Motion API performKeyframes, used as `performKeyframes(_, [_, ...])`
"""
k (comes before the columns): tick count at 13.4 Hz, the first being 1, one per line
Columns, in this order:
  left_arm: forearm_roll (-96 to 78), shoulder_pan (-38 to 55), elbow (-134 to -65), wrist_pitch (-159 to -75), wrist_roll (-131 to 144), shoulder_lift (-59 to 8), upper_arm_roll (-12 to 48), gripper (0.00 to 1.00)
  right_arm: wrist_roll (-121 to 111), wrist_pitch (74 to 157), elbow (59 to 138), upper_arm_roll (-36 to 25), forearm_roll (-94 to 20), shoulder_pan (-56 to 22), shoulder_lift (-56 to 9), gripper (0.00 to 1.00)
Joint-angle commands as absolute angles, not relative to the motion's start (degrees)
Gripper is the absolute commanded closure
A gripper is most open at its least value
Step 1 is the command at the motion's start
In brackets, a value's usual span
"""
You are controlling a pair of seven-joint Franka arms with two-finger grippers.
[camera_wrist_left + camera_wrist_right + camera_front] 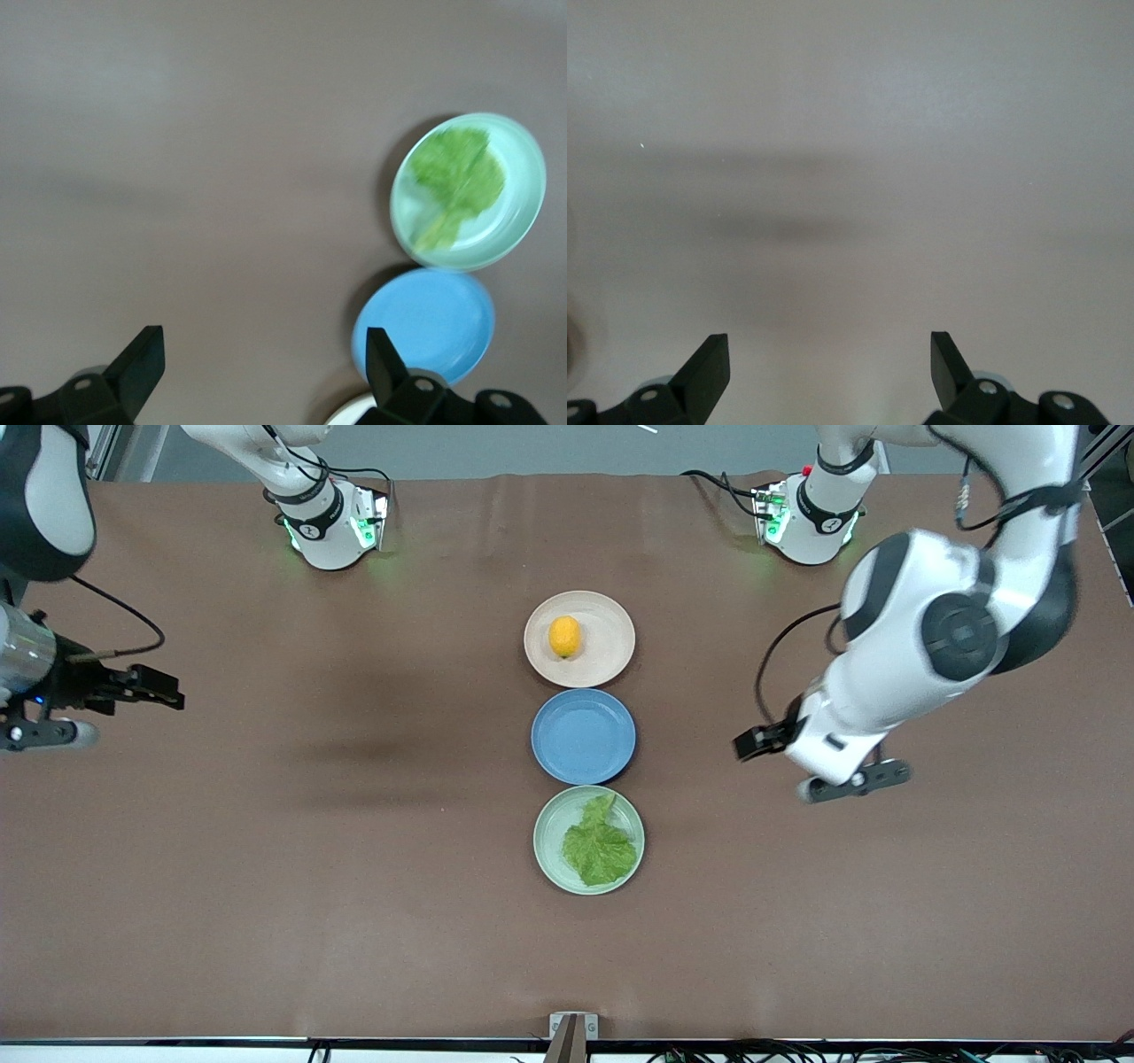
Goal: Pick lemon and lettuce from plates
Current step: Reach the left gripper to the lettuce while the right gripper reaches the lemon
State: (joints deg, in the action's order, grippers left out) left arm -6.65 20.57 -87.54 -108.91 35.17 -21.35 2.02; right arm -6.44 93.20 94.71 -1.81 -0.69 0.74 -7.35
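Observation:
The orange-yellow lemon (564, 637) lies on the beige-pink plate (611, 646), the plate farthest from the front camera. The green lettuce (600, 844) lies on the mint green plate (554, 833), nearest to the front camera; both show in the left wrist view, lettuce (456, 181) on plate (523, 168). My left gripper (749, 742) is open and empty, over bare table toward the left arm's end, beside the blue plate. My right gripper (164, 691) is open and empty, over bare table at the right arm's end. The right wrist view shows only table between the open fingers (709, 363).
A bright blue plate (583, 736) sits empty between the two task plates; it also shows in the left wrist view (430, 323). The three plates form a line down the table's middle. Brown table surface lies on both sides of them.

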Motion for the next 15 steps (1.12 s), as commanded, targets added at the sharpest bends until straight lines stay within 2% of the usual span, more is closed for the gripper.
performKeyframes(1, [-7.1, 24.0, -84.0, -116.9, 43.2, -28.4, 1.7, 0.00, -5.3, 92.5, 95.3, -1.3, -2.2, 0.7, -9.0, 0.00])
performKeyframes(3, [-7.2, 25.3, -83.6, -125.2, 48.6, -32.7, 1.8, 0.00, 2.7, 93.9, 98.8, -1.3, -5.9, -1.0, -7.4, 0.00])
performKeyframes(6, [-7.2, 28.6, -82.8, -137.9, 60.2, -38.2, 1.7, 0.00, 17.3, 97.5, 105.1, -1.2, -6.5, -10.0, -4.2, 0.00])
performKeyframes(8, [-7.2, 30.0, -82.4, -144.3, 67.1, -41.0, 1.7, 0.00, 26.4, 104.1, 111.1, -1.2, -8.5, -16.9, -2.3, 0.00])
performKeyframes(12, [-6.9, 32.2, -80.9, -152.5, 72.2, -46.4, 1.5, 0.00, 41.4, 120.3, 120.6, -1.2, -8.6, -33.6, -2.2, 0.00])
performKeyframes(15, [-6.4, 33.7, -81.2, -152.6, 71.8, -48.5, 1.3, 0.00, 49.9, 130.1, 123.9, -1.2, -8.6, -42.5, -5.3, 0.00])
